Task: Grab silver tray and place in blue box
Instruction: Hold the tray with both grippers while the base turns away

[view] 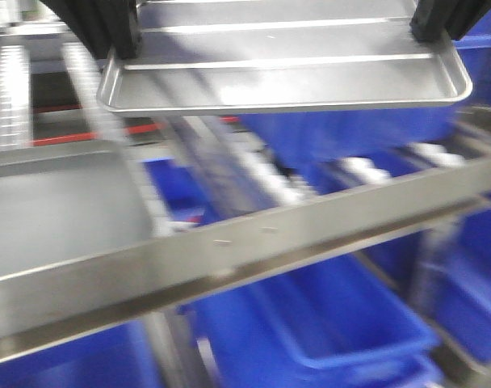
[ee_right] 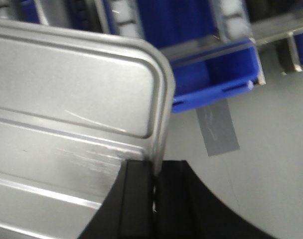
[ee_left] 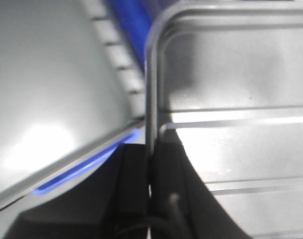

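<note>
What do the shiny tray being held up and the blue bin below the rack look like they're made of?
The silver tray looks like polished metal, perhaps stainless steel or aluminium: mirror-like glare, pressed ridges, fine scratches. The blue bin looks like moulded plastic: even colour, soft sheen, thick rim.

I read the silver tray (view: 286, 73) as bright polished metal, finely scratched near its rim. Below it, the larger tray (view: 52, 202) looks shiny grey metal, and the blue bin (view: 342, 323) lower still is smooth plastic.
</note>
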